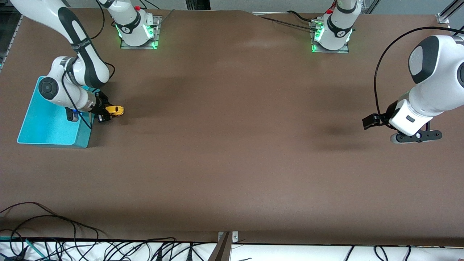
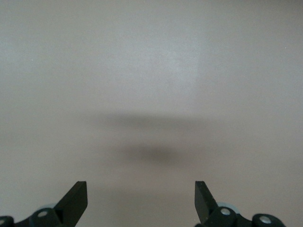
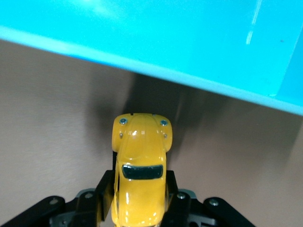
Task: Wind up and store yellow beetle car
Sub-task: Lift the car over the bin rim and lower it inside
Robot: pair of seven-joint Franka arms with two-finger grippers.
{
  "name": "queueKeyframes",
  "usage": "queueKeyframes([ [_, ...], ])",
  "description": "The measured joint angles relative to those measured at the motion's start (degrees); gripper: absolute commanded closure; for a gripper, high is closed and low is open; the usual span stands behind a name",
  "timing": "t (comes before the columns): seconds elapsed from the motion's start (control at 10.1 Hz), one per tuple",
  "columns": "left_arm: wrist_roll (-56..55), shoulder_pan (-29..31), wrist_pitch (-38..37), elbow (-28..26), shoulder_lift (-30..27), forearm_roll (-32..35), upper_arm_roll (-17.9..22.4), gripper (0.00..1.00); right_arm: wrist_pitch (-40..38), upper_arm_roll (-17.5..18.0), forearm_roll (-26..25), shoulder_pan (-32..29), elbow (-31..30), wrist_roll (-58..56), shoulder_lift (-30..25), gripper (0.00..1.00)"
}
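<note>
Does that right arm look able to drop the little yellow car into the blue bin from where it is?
Probably yes. The right hand is shut on the yellow car, right beside the blue bin, whose open top shows nothing in the way.

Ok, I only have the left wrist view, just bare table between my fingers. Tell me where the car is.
Observer: The car sits between the right gripper's fingers, which have closed on its sides, beside the bin.
Operator: Say whether it's in the bin yet.
Observer: No. It is over bare table just outside the bin's wall, on the side toward the left arm's end.
Operator: Give me my own arm's place.
Observer: The left gripper waits open, up over the table at the left arm's end, with nothing under it but its shadow.
</note>
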Motion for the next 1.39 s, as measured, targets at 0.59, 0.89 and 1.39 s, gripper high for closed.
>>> queueKeyframes([
  [0.59,0.0,0.0,0.0,0.0,0.0,0.0,0.0,0.00,-10.7,0.0,-0.1,0.0,1.0,0.0,-12.5,1.00],
  [0.89,0.0,0.0,0.0,0.0,0.0,0.0,0.0,0.00,-17.8,-1.7,-4.7,0.0,4.1,-0.1,-14.3,1.00],
  [1.39,0.0,0.0,0.0,0.0,0.0,0.0,0.0,0.00,-18.5,-13.9,-9.6,-1.3,4.4,-15.5,-13.5,1.00],
])
